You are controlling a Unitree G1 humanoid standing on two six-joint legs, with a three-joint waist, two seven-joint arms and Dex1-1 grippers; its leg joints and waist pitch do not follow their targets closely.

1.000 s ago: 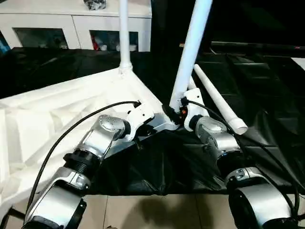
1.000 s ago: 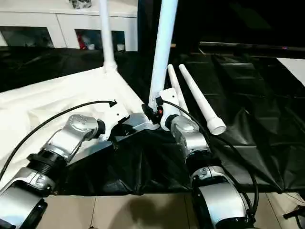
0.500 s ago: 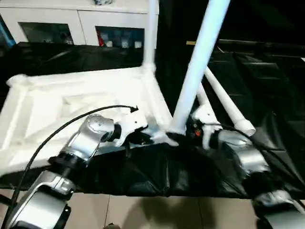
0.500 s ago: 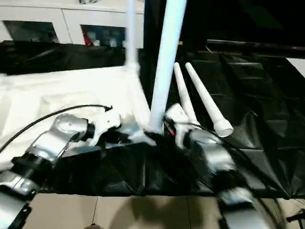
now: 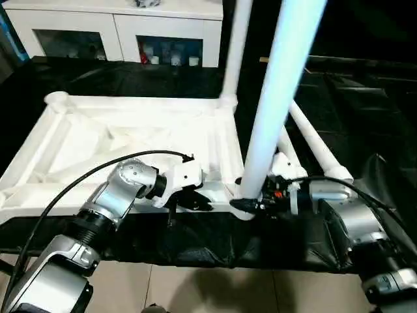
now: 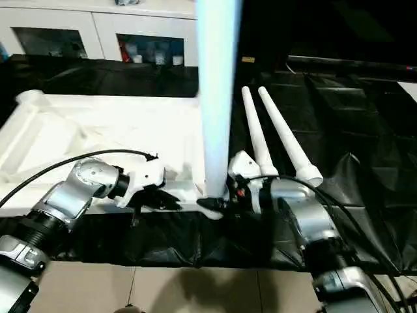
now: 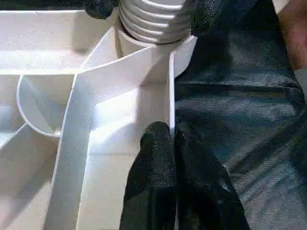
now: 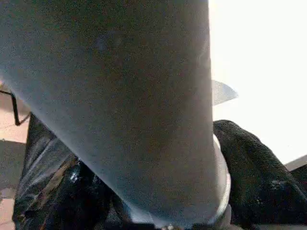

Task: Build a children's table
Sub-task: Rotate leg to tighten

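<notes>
On the black-draped counter (image 5: 339, 98) lies the white tabletop (image 5: 130, 140), underside up, its ribs and diagonal braces exposed and a round socket (image 5: 57, 100) open at the far left corner. At the near right corner stands an upright leg (image 5: 273, 111), its ridged lower end seated in the corner socket (the ridges are plain in the left wrist view (image 7: 153, 19)). A second upright leg (image 5: 236, 45) rises from the far right corner. Two loose legs (image 6: 280, 134) lie side by side on the black sheet just to the right of the tabletop, tapering away from the robot.

The right pincer (image 5: 251, 203) is clamped on the base of the near upright leg; its black fingers (image 8: 249, 167) wrap the tube from either side in the right wrist view. The left pincer (image 7: 171, 136) is pressed together on the thin near edge wall of the tabletop, close beside the same corner, one finger on each face of the wall. A black cable (image 5: 85, 186) arcs over the left forearm.

Beyond the counter stands a white cabinet (image 5: 117, 32) with glass doors, small items visible behind the panes. Pale floor tiles (image 5: 215, 290) show below the counter's near edge
</notes>
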